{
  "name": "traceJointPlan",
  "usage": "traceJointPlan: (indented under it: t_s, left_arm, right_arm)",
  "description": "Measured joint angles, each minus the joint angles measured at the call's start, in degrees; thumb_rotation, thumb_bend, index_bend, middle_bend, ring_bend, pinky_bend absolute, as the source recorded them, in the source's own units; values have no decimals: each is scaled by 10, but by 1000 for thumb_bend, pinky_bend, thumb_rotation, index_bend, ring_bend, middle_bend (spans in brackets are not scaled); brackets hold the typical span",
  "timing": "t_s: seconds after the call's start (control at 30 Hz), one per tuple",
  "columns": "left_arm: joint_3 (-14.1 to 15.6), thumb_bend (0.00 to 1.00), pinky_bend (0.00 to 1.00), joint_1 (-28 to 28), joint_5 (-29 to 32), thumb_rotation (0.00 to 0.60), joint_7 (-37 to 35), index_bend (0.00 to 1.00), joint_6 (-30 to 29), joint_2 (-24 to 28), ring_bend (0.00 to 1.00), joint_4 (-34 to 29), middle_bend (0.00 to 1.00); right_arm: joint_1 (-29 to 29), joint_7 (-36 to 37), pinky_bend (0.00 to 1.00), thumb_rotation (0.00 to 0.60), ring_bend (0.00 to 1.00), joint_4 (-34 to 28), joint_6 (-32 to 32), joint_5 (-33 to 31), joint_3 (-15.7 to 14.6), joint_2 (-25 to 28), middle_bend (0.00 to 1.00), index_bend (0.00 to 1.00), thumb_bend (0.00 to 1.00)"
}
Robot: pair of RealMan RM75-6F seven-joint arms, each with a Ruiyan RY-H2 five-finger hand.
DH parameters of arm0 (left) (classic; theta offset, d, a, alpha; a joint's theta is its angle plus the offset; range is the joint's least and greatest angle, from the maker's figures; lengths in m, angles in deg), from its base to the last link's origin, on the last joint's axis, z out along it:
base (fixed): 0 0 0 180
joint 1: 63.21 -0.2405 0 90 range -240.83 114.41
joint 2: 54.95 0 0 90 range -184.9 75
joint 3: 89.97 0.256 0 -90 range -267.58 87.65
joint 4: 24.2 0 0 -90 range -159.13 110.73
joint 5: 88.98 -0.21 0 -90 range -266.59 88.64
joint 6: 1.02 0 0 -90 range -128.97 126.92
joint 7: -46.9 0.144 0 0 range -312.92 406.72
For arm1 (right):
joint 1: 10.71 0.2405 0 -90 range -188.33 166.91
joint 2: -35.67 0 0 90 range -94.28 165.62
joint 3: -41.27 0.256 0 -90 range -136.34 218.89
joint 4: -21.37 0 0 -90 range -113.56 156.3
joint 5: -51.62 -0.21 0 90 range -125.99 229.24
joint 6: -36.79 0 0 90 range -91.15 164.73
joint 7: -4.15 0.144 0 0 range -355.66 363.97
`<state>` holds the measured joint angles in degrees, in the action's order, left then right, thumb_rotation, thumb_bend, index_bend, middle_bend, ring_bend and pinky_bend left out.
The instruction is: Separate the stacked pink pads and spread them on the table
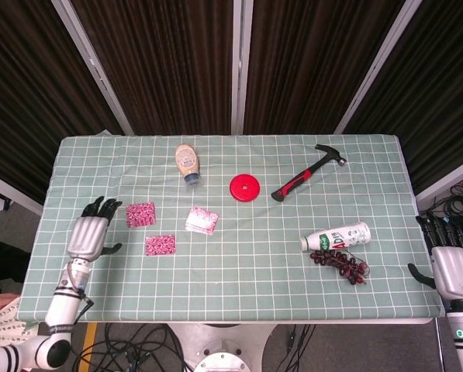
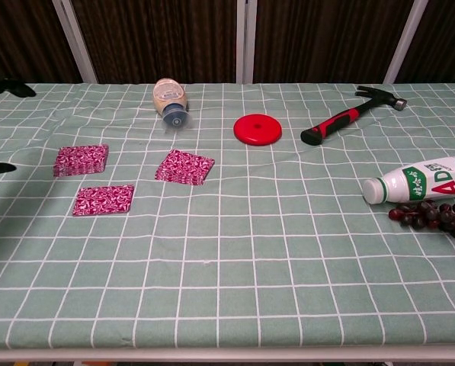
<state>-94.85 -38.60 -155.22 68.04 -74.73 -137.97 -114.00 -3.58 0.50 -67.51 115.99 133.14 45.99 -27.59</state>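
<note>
Three pink patterned pads lie flat and apart on the green checked tablecloth: one [image 1: 140,214] [image 2: 81,160] at the left, one [image 1: 160,245] [image 2: 103,200] nearer the front edge, one [image 1: 202,221] [image 2: 184,167] to the right. My left hand [image 1: 91,237] hangs over the table's left side, fingers spread, holding nothing, well left of the pads. In the chest view only its dark fingertips [image 2: 1,86] show at the left border. My right hand [image 1: 450,263] is off the table's right edge, fingers apart and empty.
A sauce bottle [image 1: 188,162] lies at the back. Right of it are a red disc [image 1: 245,188] and a red-handled hammer [image 1: 305,175]. A white drink bottle [image 1: 336,236] and a bunch of dark grapes [image 1: 341,263] lie at the front right.
</note>
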Motion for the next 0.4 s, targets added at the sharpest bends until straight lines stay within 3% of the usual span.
traceJointPlan:
  t_s: [0.27,0.4]
  left_arm:
    - [52,140,146,-81,-50,600,7,129,-91,52,15,-72,116]
    - [63,140,145,-109,-83,600,0,130,-128,61,15,-81,117]
  right_arm:
    - [1,7,0,600,0,7,2,10,-6,-13,0,0,147]
    - [-2,7,0,600,0,9,8,15,-9,-12,0,0,141]
